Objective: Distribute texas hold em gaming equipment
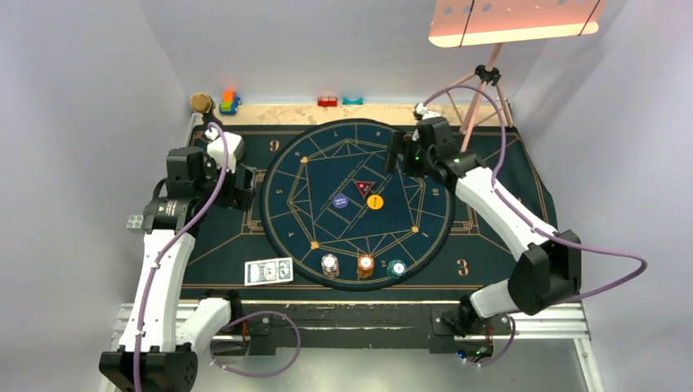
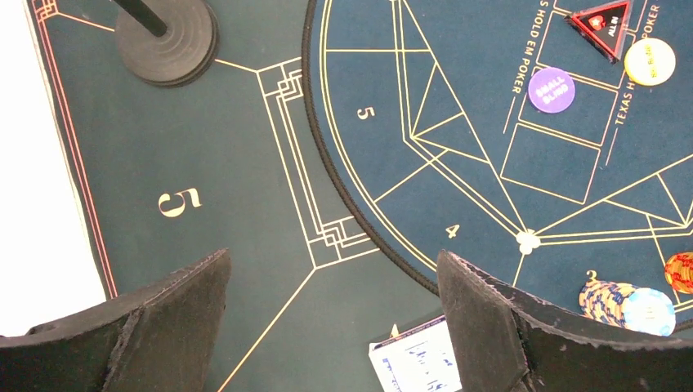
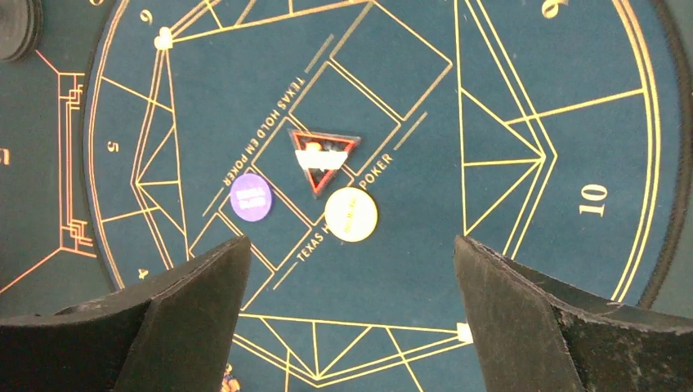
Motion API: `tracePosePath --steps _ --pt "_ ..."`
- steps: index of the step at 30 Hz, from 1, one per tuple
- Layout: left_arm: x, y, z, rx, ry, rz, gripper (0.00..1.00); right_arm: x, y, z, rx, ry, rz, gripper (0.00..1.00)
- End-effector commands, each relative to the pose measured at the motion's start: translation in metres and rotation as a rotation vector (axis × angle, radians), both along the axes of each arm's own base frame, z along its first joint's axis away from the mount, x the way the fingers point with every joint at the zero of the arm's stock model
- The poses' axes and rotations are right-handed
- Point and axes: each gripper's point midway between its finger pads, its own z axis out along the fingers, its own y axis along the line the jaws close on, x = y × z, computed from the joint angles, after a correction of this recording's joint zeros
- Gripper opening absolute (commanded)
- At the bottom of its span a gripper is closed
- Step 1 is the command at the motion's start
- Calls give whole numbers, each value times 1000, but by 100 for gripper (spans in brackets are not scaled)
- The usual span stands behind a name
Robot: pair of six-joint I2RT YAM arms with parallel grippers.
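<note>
Table (image 1: 278, 110): carrying a dark rectangular mat (image 1: 221, 245), with a round blue mat (image 1: 327, 155) lying on its middle.

Round mat, centre: triangular marker (image 1: 364, 188), purple disc (image 1: 342, 201) and yellow disc (image 1: 375, 202) sitting close together.

Round mat, near rim: white chips (image 1: 329, 265), orange chips (image 1: 365, 265) and teal chips (image 1: 396, 267) standing in a row, apart.

Rectangular mat, near left: banknotes (image 1: 269, 271) lying just outside the round rim.

Rectangular mat, far left: mic base (image 2: 167, 41) standing.

Bare far edge: blocks (image 1: 328, 101) sitting.
</note>
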Motion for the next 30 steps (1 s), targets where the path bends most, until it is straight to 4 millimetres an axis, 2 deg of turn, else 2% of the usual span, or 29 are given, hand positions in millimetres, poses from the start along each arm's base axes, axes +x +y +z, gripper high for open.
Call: tracePosePath --steps 1,3,4,5,6,7,9,12,14,16,20,23,26,30 --pt "4 -4 -7 -27 7 -8 100 4 -16 57 -170 -178 -158 98" --pt "4 -6 -11 -27 18 -21 100 -1 -15 52 0 -120 -250 98" --pt "4 -8 -13 -32 18 -31 100 0 -9 48 97 -89 -213 96" --pt "4 -9 -15 -35 18 -40 100 -1 -1 44 166 -64 -150 88" --pt "5 -9 -18 -32 22 -39 100 0 1 40 161 -61 -134 81" --pt "5 -9 -20 -31 32 -40 100 0 2 38 104 -71 -161 77" --pt "5 -9 -26 -29 63 -49 100 -3 8 31 -69 -78 -193 79" --pt "4 -13 -34 -42 87 -69 100 -4 35 14 -208 -18 -120 92" --pt "6 -12 -38 -41 94 -63 100 -9 51 1 -307 61 -73 93" --pt "9 -7 -43 -20 94 -39 100 -16 76 -12 -393 60 27 92" --pt "9 -3 -56 -12 103 -14 100 -35 137 -34 -373 32 238 91" --pt "9 -3 -60 -23 85 -1 100 -40 164 -54 -308 69 316 90" --pt "9 -2 -62 -20 78 8 100 -40 175 -72 -303 96 332 89" --pt "8 -3 -64 -21 72 6 100 -36 179 -90 -324 105 336 90"
